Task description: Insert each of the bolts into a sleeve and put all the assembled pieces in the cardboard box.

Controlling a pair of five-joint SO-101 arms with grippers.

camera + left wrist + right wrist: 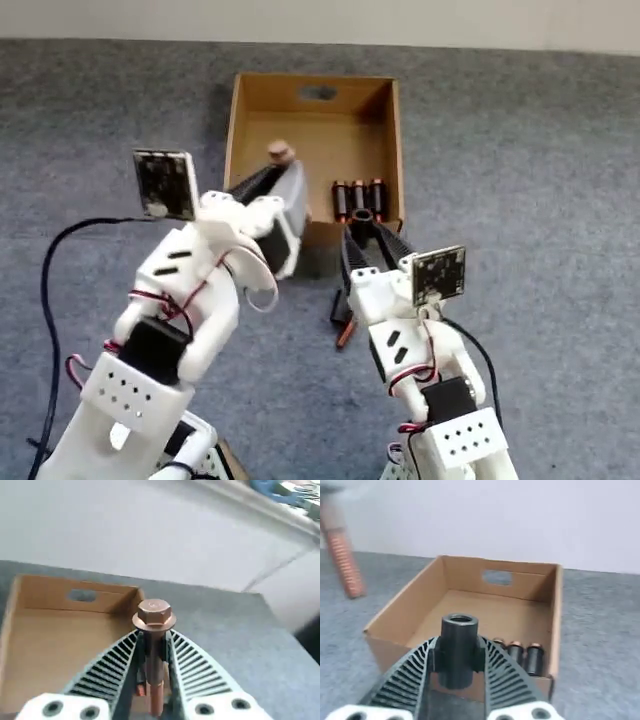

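My left gripper [278, 178] is shut on a copper bolt [280, 152], lifted over the near left part of the cardboard box [232, 130]. In the left wrist view the bolt [154, 617] stands head-up between the fingers of that gripper [154, 637]. My right gripper [362, 228] is shut on a black sleeve [361, 214] at the box's near wall. The sleeve [457, 647] stands upright with its bore open on top, and the left arm's bolt [345, 565] hangs off to one side above it. Three assembled pieces [358, 195] lie in the box's near right corner.
A loose copper bolt with a dark piece [343, 322] lies on the grey carpet right beside my right arm. The box [400, 615] has a handle cut-out in its far wall. Cables trail from both arm bases at the near edge.
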